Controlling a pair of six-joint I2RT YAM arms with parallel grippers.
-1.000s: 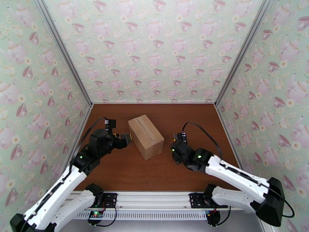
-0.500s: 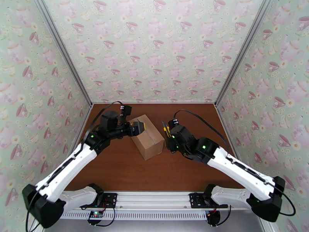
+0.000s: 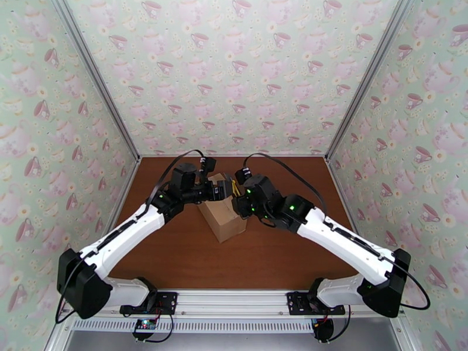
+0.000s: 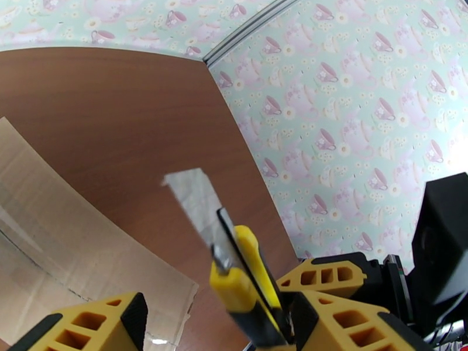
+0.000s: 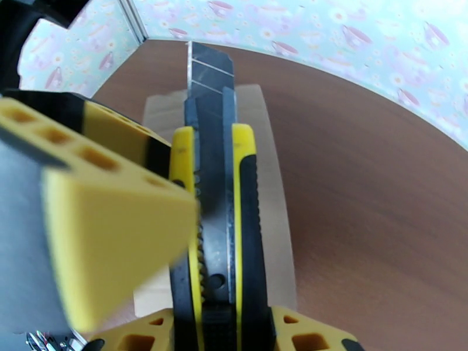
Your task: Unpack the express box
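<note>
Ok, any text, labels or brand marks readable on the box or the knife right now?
None readable.
The express box shows plain cardboard and tape, no label.
The utility knife shows no brand or number.
The wallpaper carries teacup pictures, no words.

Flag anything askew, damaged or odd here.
The plain brown cardboard box lies slanted across the wooden table, with no visible damage. Oddest: the yellow-and-black utility knife in the right gripper has its bare blade out between the left gripper's spread fingers.
</note>
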